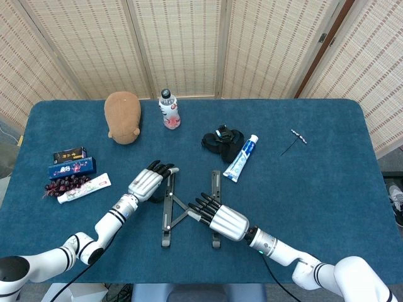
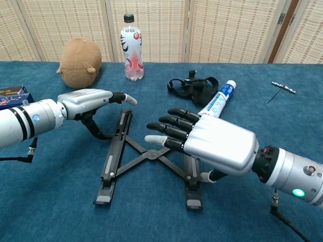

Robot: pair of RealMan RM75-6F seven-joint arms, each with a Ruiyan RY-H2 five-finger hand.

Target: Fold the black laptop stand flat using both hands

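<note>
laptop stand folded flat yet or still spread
Still spread. The laptop stand lies with its two side rails apart and the crossed struts between them forming an open X in both views.

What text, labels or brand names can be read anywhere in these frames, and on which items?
None is legible.
Bottle: red and white label, print too blurred.
Blue toothpaste tube: lettering too small.
Boxes at left: print unreadable.
White tube: print unreadable.

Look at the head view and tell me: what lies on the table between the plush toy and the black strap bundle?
The drink bottle stands between the brown plush toy and the black strap bundle, near the table's far edge; the head view shows it best.
</note>
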